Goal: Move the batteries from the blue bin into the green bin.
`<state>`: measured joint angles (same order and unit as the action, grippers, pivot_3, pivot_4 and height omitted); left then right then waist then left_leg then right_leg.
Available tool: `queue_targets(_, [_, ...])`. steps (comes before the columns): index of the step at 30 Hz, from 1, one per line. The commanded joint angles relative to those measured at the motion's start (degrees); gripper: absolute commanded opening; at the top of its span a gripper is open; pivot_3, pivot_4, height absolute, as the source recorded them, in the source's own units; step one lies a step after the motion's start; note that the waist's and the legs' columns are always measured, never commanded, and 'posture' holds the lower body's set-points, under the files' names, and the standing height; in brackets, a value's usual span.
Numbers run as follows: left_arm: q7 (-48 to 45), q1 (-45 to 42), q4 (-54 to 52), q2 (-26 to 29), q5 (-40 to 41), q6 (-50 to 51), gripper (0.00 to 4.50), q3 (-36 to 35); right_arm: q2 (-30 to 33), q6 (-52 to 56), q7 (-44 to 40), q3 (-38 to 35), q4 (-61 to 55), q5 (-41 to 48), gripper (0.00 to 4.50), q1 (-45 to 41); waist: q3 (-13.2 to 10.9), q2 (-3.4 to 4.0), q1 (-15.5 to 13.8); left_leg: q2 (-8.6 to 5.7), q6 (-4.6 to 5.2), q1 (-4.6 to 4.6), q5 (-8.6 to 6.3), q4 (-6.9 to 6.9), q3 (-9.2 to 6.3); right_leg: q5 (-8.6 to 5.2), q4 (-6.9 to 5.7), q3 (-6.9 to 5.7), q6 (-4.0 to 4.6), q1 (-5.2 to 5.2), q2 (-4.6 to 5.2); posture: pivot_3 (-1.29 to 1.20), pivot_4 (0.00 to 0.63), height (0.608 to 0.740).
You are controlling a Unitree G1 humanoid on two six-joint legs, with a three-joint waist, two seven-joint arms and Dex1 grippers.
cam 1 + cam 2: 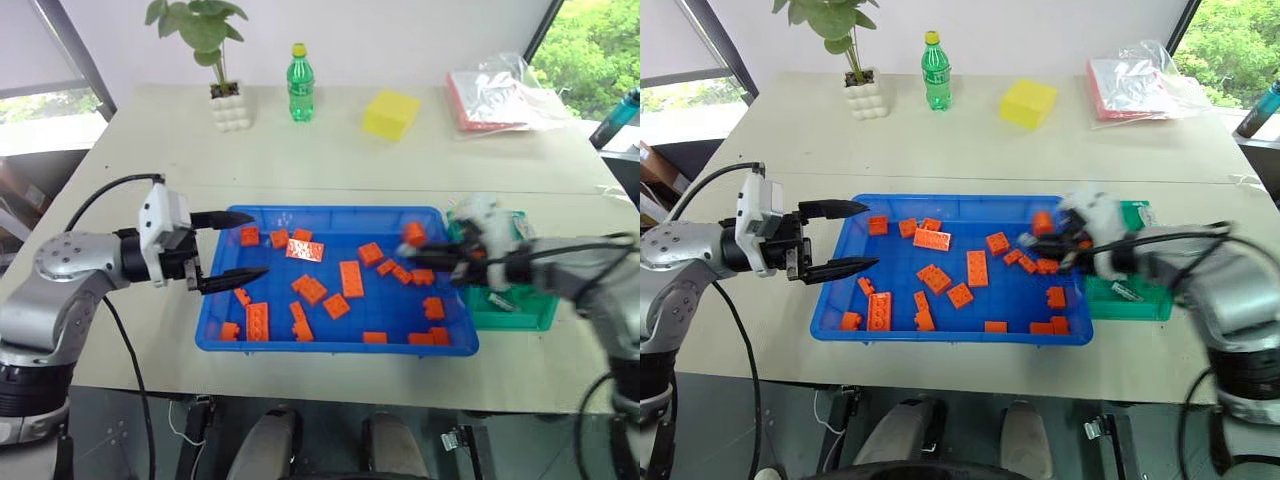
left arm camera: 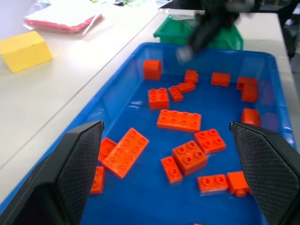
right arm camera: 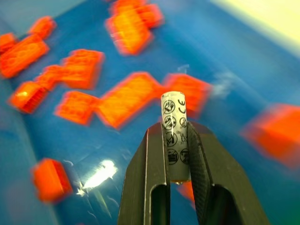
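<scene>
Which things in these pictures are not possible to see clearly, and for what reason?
- Right claw, head views: motion blur hides its fingers.
- Green bin, head views: the right arm covers most of it, so its contents cannot be counted.
- Battery, right wrist view: the fingers cover part of its sides.
- Orange bricks, right wrist view: blurred.

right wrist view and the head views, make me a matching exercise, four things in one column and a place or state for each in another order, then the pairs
Things:
1. battery
2. left gripper
3. green bin
4. orange bricks

Places or states:
A. open, by the left edge of the blue bin
B. on the table at the blue bin's right side
C. scattered loose inside the blue bin
D. pinched between the fingers of the right gripper

Pairs: 1-D, 2-A, 3-B, 4-C
</scene>
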<state>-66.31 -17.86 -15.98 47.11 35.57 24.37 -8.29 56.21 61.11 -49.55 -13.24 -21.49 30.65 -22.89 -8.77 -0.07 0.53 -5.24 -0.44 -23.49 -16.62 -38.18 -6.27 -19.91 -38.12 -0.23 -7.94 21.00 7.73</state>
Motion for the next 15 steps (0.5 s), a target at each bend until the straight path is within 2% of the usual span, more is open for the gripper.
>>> queue_targets(1, [-1.4, -0.7, -0.4, 0.3, 0.5, -1.2, 4.5, -0.4, 5.0, -0.8, -2.8, -8.7, 1.6, 0.4, 0.05, 4.5, 0.0, 0.0, 0.2, 0.02, 0.0, 0.0, 0.0, 0.02, 0.0, 0.0, 0.02, 0.0, 0.0, 0.0, -0.02, 0.0, 0.15, 0.728])
queue_targets(4, [-2.5, -1.7, 1.0, 0.0, -0.1, -1.8, 4.5, 0.4, 8.0, -3.4, -5.3, -12.2, 1.6, -0.3, 0.05, 11.0, 0.0, 0.0, 0.3, 0.08, 0.0, 0.01, 0.0, 0.03, 0.03, 0.0, 0.02, -0.01, 0.0, -0.02, -0.05, 0.0, 0.15, 0.728])
queue_targets(6, [-3.5, -2.5, 1.9, 0.1, -0.6, -2.4, 4.5, 1.1, 7.6, -4.1, -4.1, -12.4, 2.4, -0.8, 0.05, 12.5, 0.0, 0.01, 0.7, 0.12, 0.0, 0.01, 0.0, 0.02, 0.17, 0.0, 0.01, -0.01, 0.0, -0.03, -0.04, 0.0, 0.15, 0.728])
queue_targets(10, [-5.0, -4.2, 3.8, 0.5, -0.7, -2.3, 4.5, 1.5, 6.8, -9.1, -0.3, -10.2, 5.6, -4.9, 2.03, 13.1, 0.0, 0.02, 0.6, 0.18, 0.0, 0.06, 0.01, 0.02, 0.23, 0.0, 0.02, -0.01, -0.01, -0.01, -0.06, 0.0, 0.15, 0.728])
queue_targets(13, [-6.2, -5.0, 4.9, 1.1, -0.9, -2.5, 4.5, 1.4, 8.2, -14.5, -2.0, -9.0, 9.3, -7.3, 3.64, 14.3, 0.0, 0.02, 0.4, 0.14, 0.0, 0.06, 0.0, 0.01, 0.23, 0.0, 0.02, -0.01, -0.01, -0.01, -0.03, 0.0, 0.15, 0.728])
queue_targets(15, [-6.9, -5.7, 5.7, 1.5, -0.8, -2.4, 4.5, 1.0, 10.0, -18.4, -7.2, -10.1, 12.0, -6.6, 3.64, 14.7, 0.0, 0.04, 0.2, 0.12, 0.0, 0.06, 0.0, 0.0, 0.2, 0.0, 0.02, -0.01, 0.0, -0.01, -0.03, 0.0, 0.15, 0.728])
